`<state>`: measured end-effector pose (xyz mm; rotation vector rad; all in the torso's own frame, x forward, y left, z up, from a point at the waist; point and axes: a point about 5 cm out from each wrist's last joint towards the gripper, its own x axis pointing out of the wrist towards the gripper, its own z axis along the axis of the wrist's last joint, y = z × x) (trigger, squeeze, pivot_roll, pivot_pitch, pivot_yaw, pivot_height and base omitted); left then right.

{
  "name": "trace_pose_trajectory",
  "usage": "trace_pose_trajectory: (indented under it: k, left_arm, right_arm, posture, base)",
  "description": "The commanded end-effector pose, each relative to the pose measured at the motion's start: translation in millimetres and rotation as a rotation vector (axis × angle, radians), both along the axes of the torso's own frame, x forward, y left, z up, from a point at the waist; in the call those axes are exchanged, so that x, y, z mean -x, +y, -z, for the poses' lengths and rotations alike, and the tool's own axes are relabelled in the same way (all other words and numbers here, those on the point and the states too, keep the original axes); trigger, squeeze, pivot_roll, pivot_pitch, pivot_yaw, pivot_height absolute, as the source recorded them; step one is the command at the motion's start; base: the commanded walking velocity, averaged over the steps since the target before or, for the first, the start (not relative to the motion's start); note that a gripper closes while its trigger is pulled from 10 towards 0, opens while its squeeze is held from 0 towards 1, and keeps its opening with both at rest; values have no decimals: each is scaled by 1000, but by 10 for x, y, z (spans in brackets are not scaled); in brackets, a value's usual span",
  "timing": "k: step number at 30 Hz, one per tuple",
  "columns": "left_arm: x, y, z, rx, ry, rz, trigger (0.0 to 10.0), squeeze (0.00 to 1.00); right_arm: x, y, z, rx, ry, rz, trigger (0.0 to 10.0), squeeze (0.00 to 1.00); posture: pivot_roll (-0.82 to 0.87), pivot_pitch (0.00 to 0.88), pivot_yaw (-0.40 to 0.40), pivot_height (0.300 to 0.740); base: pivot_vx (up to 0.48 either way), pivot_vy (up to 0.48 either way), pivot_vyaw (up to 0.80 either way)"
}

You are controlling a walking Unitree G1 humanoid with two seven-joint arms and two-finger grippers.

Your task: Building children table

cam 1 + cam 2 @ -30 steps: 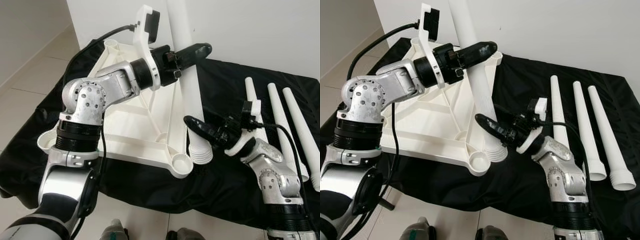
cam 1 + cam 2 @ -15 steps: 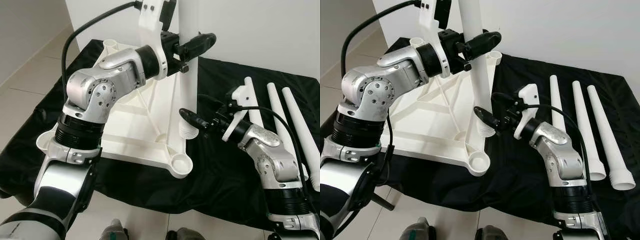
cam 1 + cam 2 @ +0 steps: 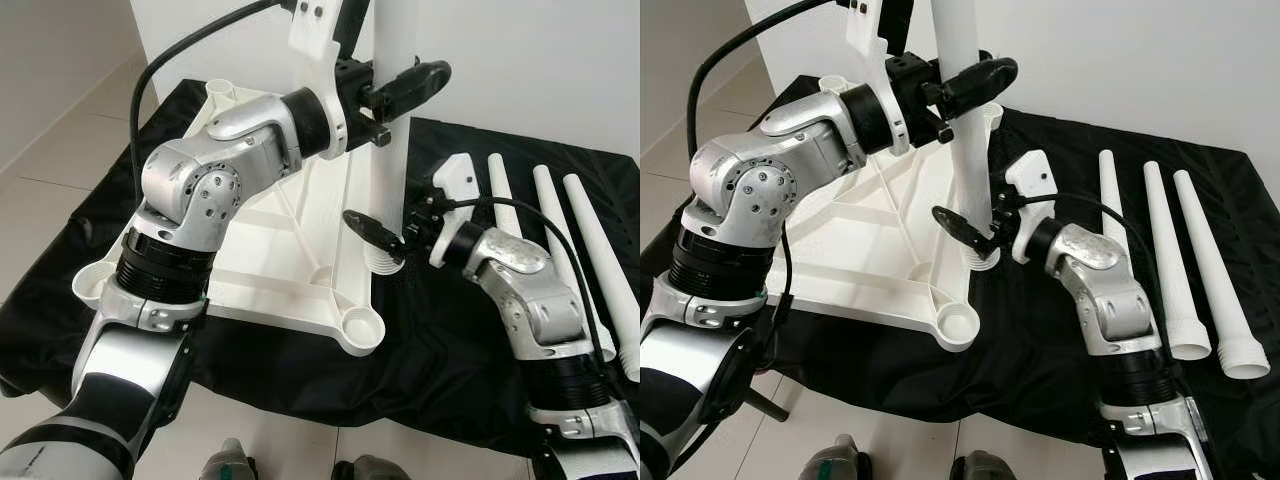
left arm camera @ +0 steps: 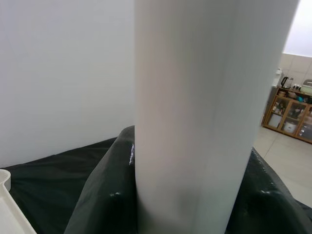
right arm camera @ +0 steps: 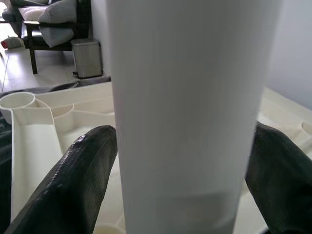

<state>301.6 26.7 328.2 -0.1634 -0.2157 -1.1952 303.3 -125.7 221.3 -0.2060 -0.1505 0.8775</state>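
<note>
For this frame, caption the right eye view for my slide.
The left hand holds a white table leg upright beside the upturned tabletop.

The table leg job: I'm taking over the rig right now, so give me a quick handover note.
Left end effector: shut on the white leg, high on its shaft, holding it nearly upright.
Right end effector: low on the same leg, a finger on each side near its ribbed foot; contact not clear.
Tabletop: lies upside down on the black cloth; the near corner socket holds no leg.
Three spare legs lie on the cloth to the robot's right.
Done: one leg lifted and stood up by the tabletop's right edge.
Left: seat it in a socket, then fit the other three.
</note>
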Motion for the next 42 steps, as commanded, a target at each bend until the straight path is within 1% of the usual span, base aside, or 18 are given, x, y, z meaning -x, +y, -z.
trace_pose_trajectory:
  k: [1,2,3,4,5,6,7,15,16,17,23,29,30,31,32,35,36,42]
  left_arm:
    - [117,-43,-41,-11,-76,145,10000,0]
    - [118,-44,-41,-12,-77,144,10000,0]
    - [119,-46,-43,-11,-79,145,10000,0]
    - [119,-46,-43,-11,-79,145,10000,0]
    - [122,-48,-43,-11,-81,146,10000,0]
    - [122,-48,-43,-11,-81,146,10000,0]
    - [124,-49,-44,-9,-82,148,10000,0]
    - [108,-51,-43,-18,-91,153,10000,0]
    - [109,-52,-46,-22,-96,156,10000,0]
    - [118,-57,-52,-26,-101,163,10000,0]
    - [142,-75,-63,-30,-105,175,10000,0]
    - [148,-86,-77,-30,-111,181,10000,0]
    - [150,-89,-91,-24,-118,186,10000,0]
    - [150,-89,-91,-24,-118,186,10000,0]
    - [150,-90,-94,-23,-119,187,10000,0]
    - [153,-89,-98,-14,-110,196,10000,0]
    - [159,-88,-105,-2,-98,205,10000,1000]
    - [227,-87,-143,47,-46,268,10000,1000]
  right_arm:
    - [-22,12,-11,15,-5,5,8275,0]
    - [-30,17,-21,15,-7,5,4745,0]
    - [-38,13,-36,17,-12,9,1686,0]
    - [-38,13,-36,17,-12,9,1686,0]
    - [-45,3,-50,19,-19,13,2157,0]
    - [-45,3,-50,19,-19,13,2157,0]
    - [-58,-16,-66,18,-20,25,0,0]
    - [-79,-74,-102,44,-19,39,0,0]
    - [-81,-89,-88,68,-14,39,10000,0]
    - [-89,-111,-68,94,-3,45,10000,0]
    - [-122,-143,-47,96,27,71,10000,0]
    - [-140,-158,-51,118,7,83,10000,0]
    - [-152,-162,-51,111,7,87,1216,0]
    - [-152,-162,-51,111,7,87,1216,0]
    - [-154,-162,-52,109,6,88,0,0]
    - [-160,-165,-55,103,9,95,0,0]
    - [-172,-167,-53,104,11,105,10000,0]
    - [-233,-161,-69,67,16,156,10000,0]
  posture:
    - [-13,0,-42,740]
    - [-13,0,-42,740]
    - [-10,0,-46,740]
    - [-10,0,-46,740]
    - [-10,0,-47,740]
    - [-10,0,-47,740]
    - [-11,0,-47,740]
    - [-17,0,-47,740]
    - [-18,0,-46,740]
    - [-20,2,-45,740]
    - [-23,5,-41,740]
    - [-23,5,-40,740]
    - [-22,6,-39,740]
    - [-22,6,-39,740]
    - [-22,6,-39,740]
    - [-23,7,-38,740]
    - [-22,7,-38,740]
    - [-21,10,-38,740]
  base:
    - [0,0,0]
    - [0,0,0]
    - [0,0,0]
    - [0,0,0]
    - [0,0,0]
    - [0,0,0]
    - [0,0,0]
    - [0,0,0]
    - [0,0,0]
    - [0,0,0]
    - [0,0,0]
    - [0,0,0]
    - [0,0,0]
    - [0,0,0]
    - [0,0,0]
    - [0,0,0]
    - [0,0,0]
    - [0,0,0]
